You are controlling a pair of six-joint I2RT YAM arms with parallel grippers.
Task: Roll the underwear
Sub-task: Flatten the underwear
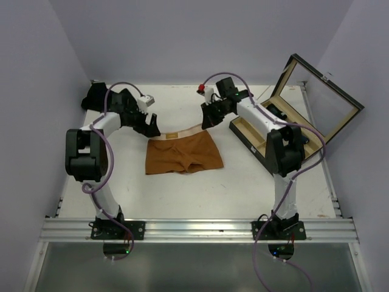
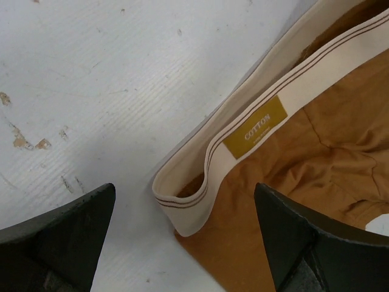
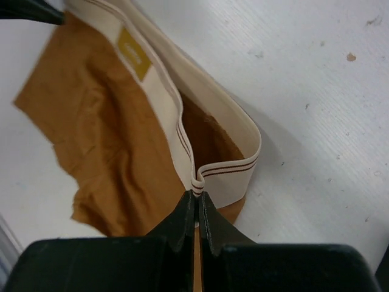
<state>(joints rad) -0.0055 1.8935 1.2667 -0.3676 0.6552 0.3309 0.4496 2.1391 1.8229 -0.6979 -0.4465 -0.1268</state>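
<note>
Black fingers (image 3: 182, 222) of the right gripper (image 3: 197, 198) fill the bottom of the right wrist view; they are pressed together and pinch one layer of the cream waistband (image 3: 164, 91) at its folded end, so that the band stands open in a loop above the white surface (image 1: 243, 188). Beside them the rust-orange underwear (image 1: 182, 155) lies flat in the middle of the surface, between the two arms, with the waistband on the far side and the legs toward the arm bases. On the other end of the waistband the left gripper (image 2: 185, 188) hangs low with its fingers (image 2: 73, 225) spread wide, one on bare surface and one over the orange cloth, and they do not touch the band; a mustard label (image 2: 255, 126) with the word COTTON sits on the outside of the band near there. At the far right of the surface a wooden box (image 1: 261, 137) stands with its glass lid (image 1: 322, 100) raised
</note>
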